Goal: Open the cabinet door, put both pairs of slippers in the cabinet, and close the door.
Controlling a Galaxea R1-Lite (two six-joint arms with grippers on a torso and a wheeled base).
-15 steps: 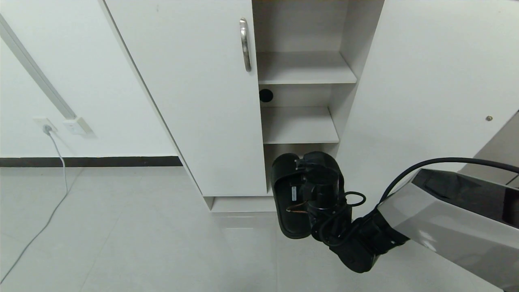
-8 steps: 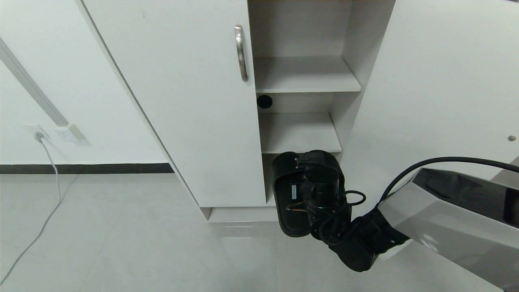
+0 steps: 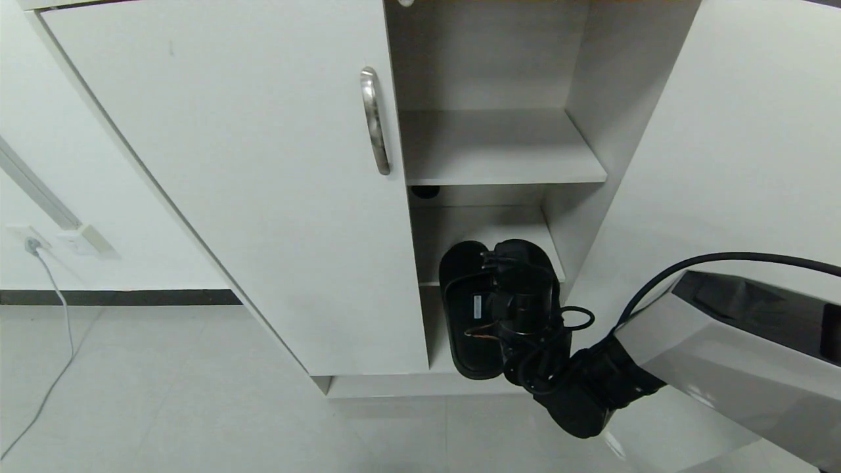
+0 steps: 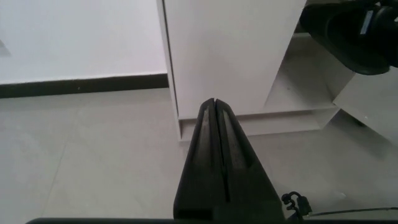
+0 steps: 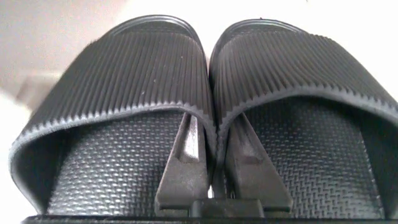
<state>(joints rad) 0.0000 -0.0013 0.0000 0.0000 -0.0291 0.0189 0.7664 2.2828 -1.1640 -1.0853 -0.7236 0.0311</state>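
A pair of black slippers (image 3: 470, 315) hangs side by side in front of the white cabinet's (image 3: 263, 197) open right half, toes toward the shelves. My right gripper (image 5: 213, 152) is shut on them, pinching the two adjoining ribbed straps (image 5: 143, 81) together. In the head view the slippers overlap the front edge of the lower shelf (image 3: 460, 230); the upper shelf (image 3: 499, 148) is bare. The right door (image 3: 723, 164) stands swung open, and the left door with its metal handle (image 3: 373, 121) is closed. My left gripper (image 4: 214, 109) is shut on nothing, low over the floor, facing the cabinet's base (image 4: 261, 121).
A wall socket (image 3: 29, 246) with a grey cable (image 3: 59, 355) sits at the far left, above a black skirting strip (image 3: 118, 297). Pale tiled floor (image 3: 197, 407) stretches in front of the cabinet. The open door bounds the opening on the right.
The camera has moved, so the cabinet looks larger and lower. Against the cabinet, the slippers in my right gripper have stayed at about the same height.
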